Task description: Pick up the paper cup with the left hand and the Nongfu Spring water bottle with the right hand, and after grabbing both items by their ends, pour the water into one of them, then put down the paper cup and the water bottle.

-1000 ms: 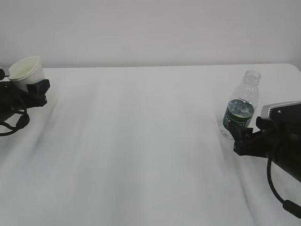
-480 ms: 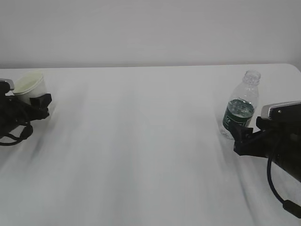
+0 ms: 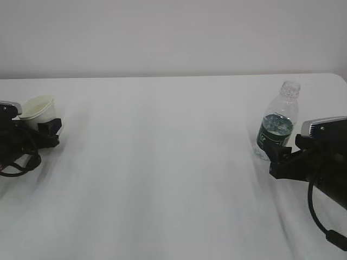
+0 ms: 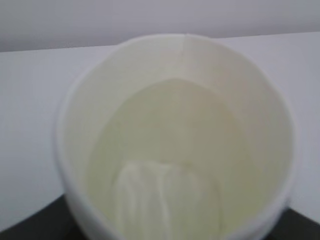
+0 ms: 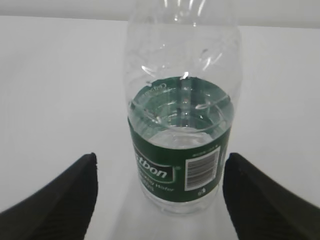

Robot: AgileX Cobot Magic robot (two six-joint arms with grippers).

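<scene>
- Paper cup (image 3: 38,110) sits at the far left of the white table (image 3: 162,162), upright, with the left hand (image 3: 44,129) around its lower part; the black prongs show on either side of it in the exterior view.
- Left wrist view looks straight into the cup's cream inside (image 4: 175,150); the dark jaw parts show only at the bottom corners, tight against its wall, so the left hand holds the cup at a middling width.
- Nongfu Spring water bottle (image 3: 277,122) stands upright and capless at the right of the table, water (image 5: 182,117) reaching partway up the green label.
- Right hand (image 5: 159,195) has its two black fingers (image 5: 60,195) spread wide either side of the bottle's base, with a clear gap on the left and hardly any on the right, touching nothing.
</scene>
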